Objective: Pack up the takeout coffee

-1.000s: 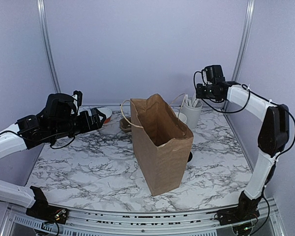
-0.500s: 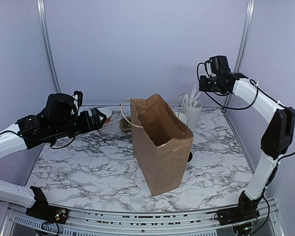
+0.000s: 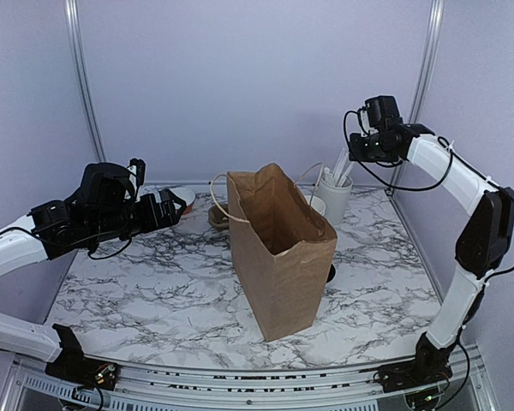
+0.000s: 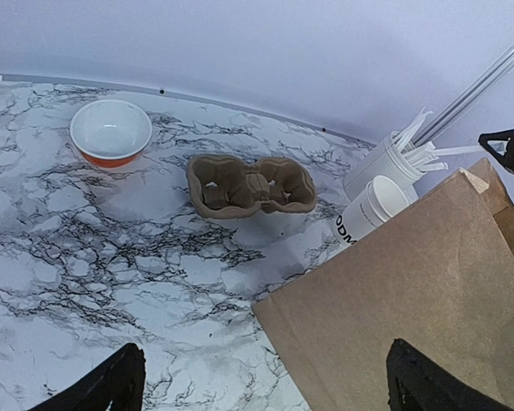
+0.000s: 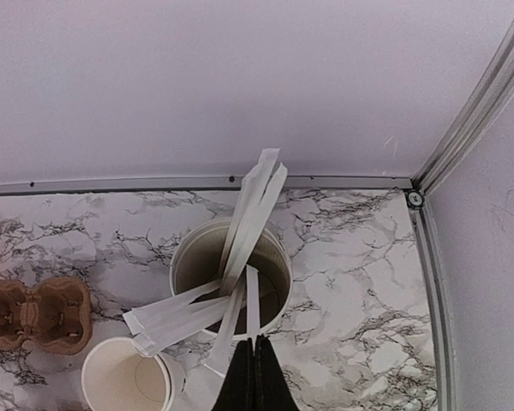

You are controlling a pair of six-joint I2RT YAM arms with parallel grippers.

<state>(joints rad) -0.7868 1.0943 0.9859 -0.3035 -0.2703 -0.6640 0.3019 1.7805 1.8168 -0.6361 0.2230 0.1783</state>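
The takeout coffee cup, white with dark lettering and no lid on it, stands behind the brown paper bag and next to the cup of stirrers. It also shows at the lower left of the right wrist view. A black lid edge peeks out at the bag's right side. My right gripper hovers above the stirrer cup, shut on one white stirrer whose far end still reaches into that cup. My left gripper hangs open over the table left of the bag, holding nothing.
A brown pulp cup carrier lies behind the bag's left side. A white and orange bowl sits at the back left. The bag stands upright with its mouth open. The back wall and a corner post are close to the right gripper.
My right gripper has risen above the stirrer cup, drawing one stirrer upward with it. The left arm has not moved.
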